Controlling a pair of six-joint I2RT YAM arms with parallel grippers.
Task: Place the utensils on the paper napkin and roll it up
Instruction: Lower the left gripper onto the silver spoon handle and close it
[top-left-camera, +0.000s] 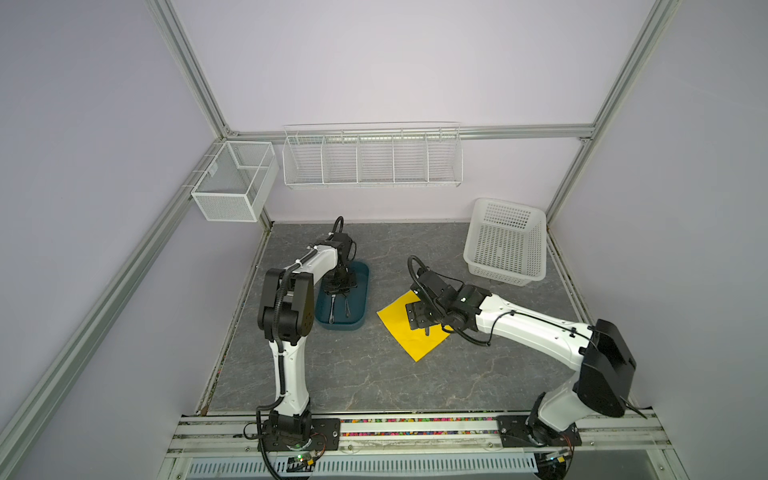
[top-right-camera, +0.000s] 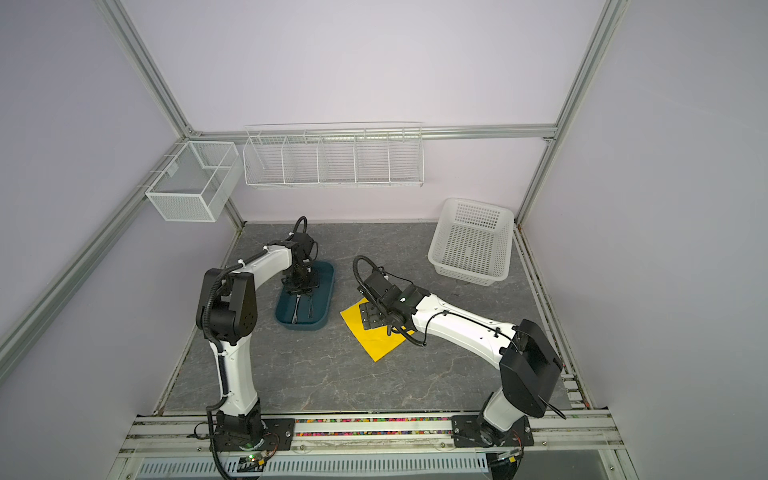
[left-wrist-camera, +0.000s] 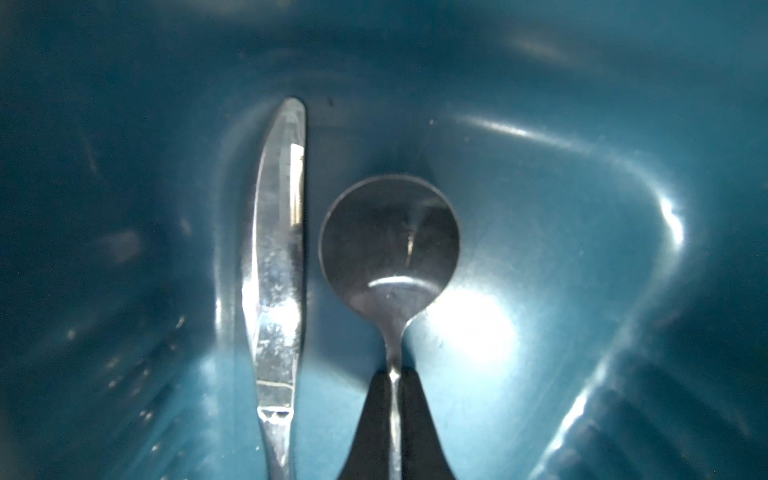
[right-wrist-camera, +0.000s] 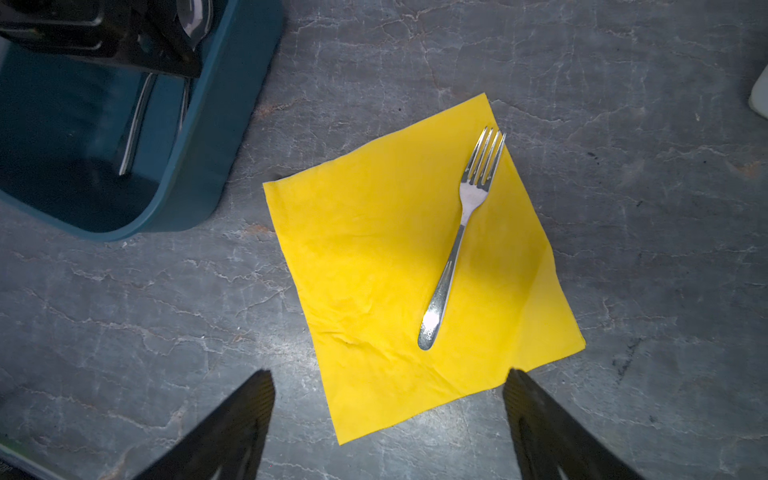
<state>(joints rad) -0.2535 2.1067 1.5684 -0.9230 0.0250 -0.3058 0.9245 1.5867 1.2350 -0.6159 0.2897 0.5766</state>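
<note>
- The left gripper (left-wrist-camera: 394, 376) was clenched on the neck of the spoon (left-wrist-camera: 390, 241), just behind the bowl, with one black finger on either side of the slim stem.
- The spoon lay bowl-up inside the teal tub (top-left-camera: 362, 291). Whether it rested on the tub floor or was already lifted clear could not be told.
- The knife (left-wrist-camera: 276, 257) lay in the same tub just beside the spoon. It ran parallel to the spoon without touching it, and nothing gripped it.
- The tub sat near the left edge of the counter (top-left-camera: 374, 374).
- The paper napkin (right-wrist-camera: 365, 249) lay flat near the middle of the counter, to the right of the tub and apart from it, turned so its corners pointed at the counter's edges.
- The fork (right-wrist-camera: 461, 237) rested on the napkin, tines toward one corner and handle toward the sheet's middle.
- The right gripper (right-wrist-camera: 389, 374) hung above the napkin, released, jaws wide apart and holding nothing.
- A white basket (top-left-camera: 505, 241) stood in the far right corner of the counter.
</note>
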